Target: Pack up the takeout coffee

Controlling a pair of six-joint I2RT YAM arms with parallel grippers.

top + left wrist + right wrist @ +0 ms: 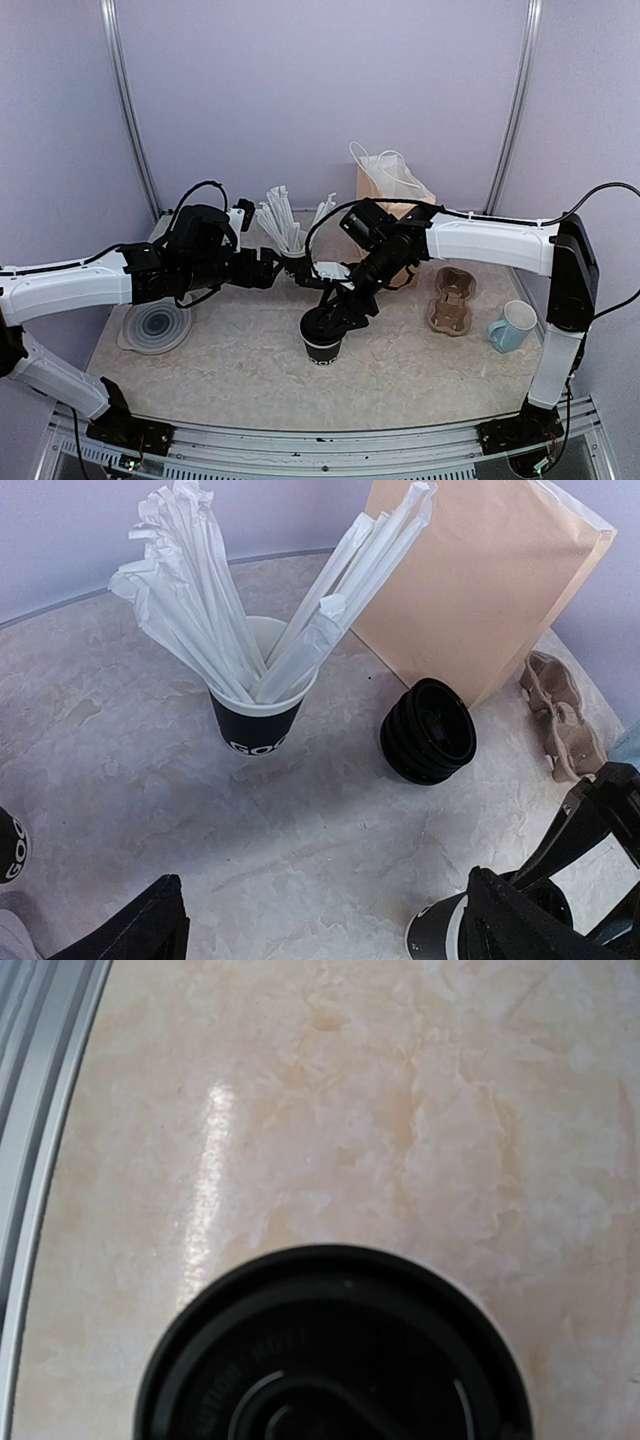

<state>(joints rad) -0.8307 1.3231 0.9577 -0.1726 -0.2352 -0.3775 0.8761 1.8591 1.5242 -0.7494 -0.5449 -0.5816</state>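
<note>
The coffee (322,348) stands upright on the surface (240,370), near the middle and toward the front, with its black lid on. White lettering on its side is too small to read from above. In the right wrist view the lid (335,1360) fills the lower frame, and raised letters on its rim read "UTION" in part.

The right hand (335,312) sits directly over the lid. It is black against black and none of its fingers show in its own camera, so I cannot tell whether it clasps the coffee or only hangs over it.

The left hand (335,930) is spread wide, with nothing between its fingers (150,930). It is held well above the surface, just left of the coffee (432,935).

Beyond it a black cup (250,720) holds wrapped straws (200,590) fanned in two bunches, and its white print reads "GO" before curving out of sight. A stack of lids (430,730) lies just beside the foot of a tan paper bag (480,580). A pulp carrier (450,300) lies to the right of the coffee, and a pale blue mug (512,325) stands further right.
</note>
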